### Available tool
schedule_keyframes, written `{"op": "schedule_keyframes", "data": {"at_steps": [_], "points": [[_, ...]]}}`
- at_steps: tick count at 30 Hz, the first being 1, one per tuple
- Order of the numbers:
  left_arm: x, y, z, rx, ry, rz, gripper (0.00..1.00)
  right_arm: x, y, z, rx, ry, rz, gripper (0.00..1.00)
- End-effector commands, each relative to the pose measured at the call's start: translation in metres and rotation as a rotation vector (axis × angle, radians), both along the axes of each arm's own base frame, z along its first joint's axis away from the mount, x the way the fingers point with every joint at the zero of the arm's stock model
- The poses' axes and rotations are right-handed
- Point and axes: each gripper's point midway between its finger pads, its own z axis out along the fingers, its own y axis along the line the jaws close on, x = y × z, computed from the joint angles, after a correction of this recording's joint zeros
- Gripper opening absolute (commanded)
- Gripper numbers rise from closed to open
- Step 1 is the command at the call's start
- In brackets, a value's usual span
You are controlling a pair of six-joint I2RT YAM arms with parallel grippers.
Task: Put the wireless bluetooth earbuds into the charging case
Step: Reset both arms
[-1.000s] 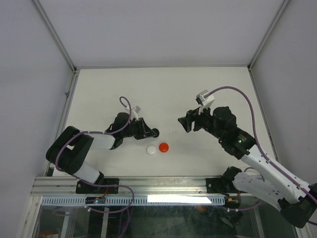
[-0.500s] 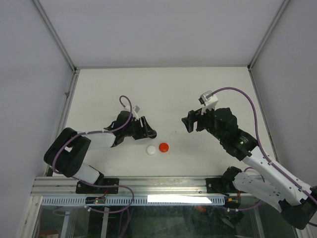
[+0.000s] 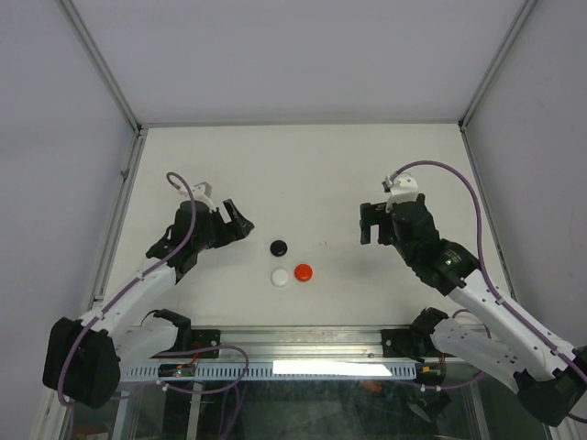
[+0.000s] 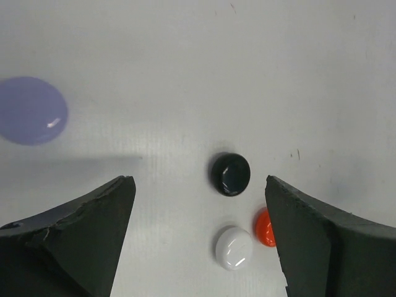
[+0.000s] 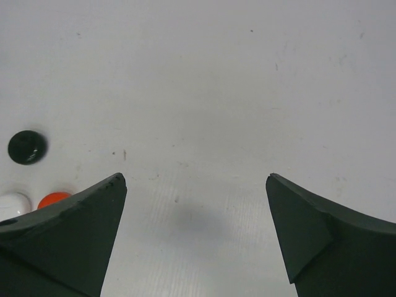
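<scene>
Three small round closed charging cases lie on the white table: a black one (image 3: 279,247) (image 4: 231,174) (image 5: 27,148), a white one (image 3: 280,277) (image 4: 234,247) (image 5: 12,203) and a red one (image 3: 303,271) (image 4: 264,228) (image 5: 54,199). A lavender case (image 4: 28,110) shows only in the left wrist view. My left gripper (image 3: 237,223) (image 4: 198,180) is open, left of the black case and apart from it. My right gripper (image 3: 367,225) (image 5: 195,177) is open over bare table, right of the cases. No earbuds are in view.
The white table (image 3: 303,165) is bounded by grey walls at the back and sides and a metal rail (image 3: 275,344) at the near edge. Both arm bases sit on that rail.
My left gripper opened, let go of the black case and drew back to the left; the case stays on the table. My right gripper opened wider and moved slightly right.
</scene>
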Motion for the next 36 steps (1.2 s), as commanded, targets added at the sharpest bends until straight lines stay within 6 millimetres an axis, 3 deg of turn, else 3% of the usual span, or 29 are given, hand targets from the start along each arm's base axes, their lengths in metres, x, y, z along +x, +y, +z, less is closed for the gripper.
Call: {"op": "schedule_keyframes", "data": {"at_steps": [1,4,11,18,23,27,36], "points": [[0.003,0.054,0.045,0.112,-0.109,0.152,0.92,0.004,-0.038,0.025,0.023,-0.078,-0.206,0.99],[-0.008,0.081,0.076,0.165,-0.179,0.24,0.99,0.0,-0.056,0.035,0.02,-0.12,-0.27,0.99],[-0.049,0.121,0.166,0.129,-0.491,0.387,0.99,-0.015,-0.079,0.064,0.095,-0.257,-0.312,0.99],[-0.085,0.146,0.222,0.093,-0.72,0.465,0.99,-0.035,-0.088,0.087,0.206,-0.412,-0.259,0.99],[-0.091,0.153,0.222,0.101,-0.809,0.487,0.99,-0.043,-0.09,0.098,0.287,-0.471,-0.247,0.99],[-0.086,0.152,0.212,0.084,-0.824,0.497,0.99,-0.048,-0.094,0.102,0.311,-0.5,-0.249,0.99],[-0.075,0.151,0.209,0.1,-0.812,0.505,0.99,-0.05,-0.087,0.104,0.302,-0.506,-0.195,0.99]]}}
